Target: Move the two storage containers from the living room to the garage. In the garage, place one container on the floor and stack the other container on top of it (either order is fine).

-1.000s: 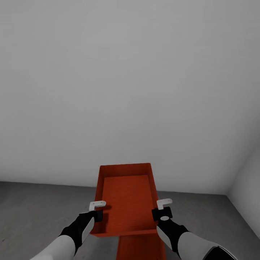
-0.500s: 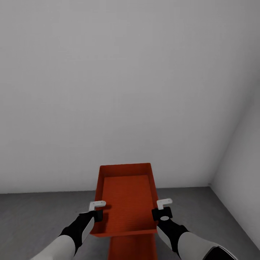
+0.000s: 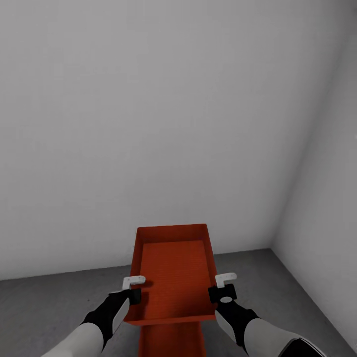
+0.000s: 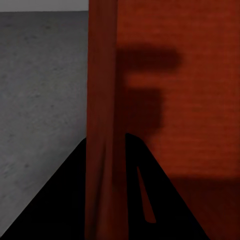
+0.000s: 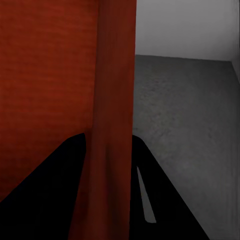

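Left gripper (image 3: 133,288) clamped on the left side wall of the upper storage container (image 3: 173,270), dark fingers (image 4: 65,200) straddling that orange-red wall in the left wrist view, one inside, one outside. Container held level in mid-air between both arms, open top up, ribbed bottom bare, well above the floor (image 3: 54,302). Directly beneath and just nearer, the second storage container (image 3: 171,342) peeking out under the held one's near edge; whether touching or apart, cannot tell. Over on the right, right gripper (image 3: 224,286) pinching the opposite side wall the same way, fingers (image 5: 45,195) either side of the red wall in the right wrist view. Dark grey mottled concrete below, pale grey wall (image 3: 148,124) ahead, a corner (image 3: 277,233) of the garage off to the right.
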### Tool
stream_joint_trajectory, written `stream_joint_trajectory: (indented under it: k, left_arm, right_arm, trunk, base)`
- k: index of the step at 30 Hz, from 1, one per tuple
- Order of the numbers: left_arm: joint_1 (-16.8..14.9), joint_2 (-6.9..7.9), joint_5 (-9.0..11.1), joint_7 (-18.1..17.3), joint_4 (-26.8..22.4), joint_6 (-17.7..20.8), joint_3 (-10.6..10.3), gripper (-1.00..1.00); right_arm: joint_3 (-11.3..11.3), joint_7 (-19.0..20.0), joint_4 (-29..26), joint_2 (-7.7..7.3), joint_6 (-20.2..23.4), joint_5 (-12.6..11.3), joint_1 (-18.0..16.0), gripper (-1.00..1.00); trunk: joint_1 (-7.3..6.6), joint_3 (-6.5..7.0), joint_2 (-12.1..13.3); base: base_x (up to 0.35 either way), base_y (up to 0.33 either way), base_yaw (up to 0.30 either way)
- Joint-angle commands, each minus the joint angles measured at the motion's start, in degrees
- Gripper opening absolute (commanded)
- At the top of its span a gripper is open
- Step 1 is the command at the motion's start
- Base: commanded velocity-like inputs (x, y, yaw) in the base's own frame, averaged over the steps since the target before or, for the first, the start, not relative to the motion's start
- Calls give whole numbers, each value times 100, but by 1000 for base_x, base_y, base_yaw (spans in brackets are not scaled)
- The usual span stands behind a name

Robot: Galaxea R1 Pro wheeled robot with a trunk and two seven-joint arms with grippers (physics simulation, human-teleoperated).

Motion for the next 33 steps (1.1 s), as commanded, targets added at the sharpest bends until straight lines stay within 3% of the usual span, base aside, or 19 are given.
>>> stream_joint_trajectory:
  k: [1,23,33]
  left_arm:
    - [-3,263,-104,35,-31,-4,7,-100]
    - [-3,262,-106,35,-33,-4,7,-100]
    - [-3,261,-105,35,-31,-4,7,-100]
  right_arm:
    - [-69,-18,26,-37,-34,-171,-6,-100]
    - [-70,-18,26,-37,-33,-171,-6,-100]
    - [-69,-18,26,-44,-32,-171,-6,-100]
  trunk:
    - [1,-9,-8]
    - [1,-9,-8]
    - [1,-80,-8]
  base:
    - [0,0,-68]
    - [0,0,-3]
    - [0,0,0]
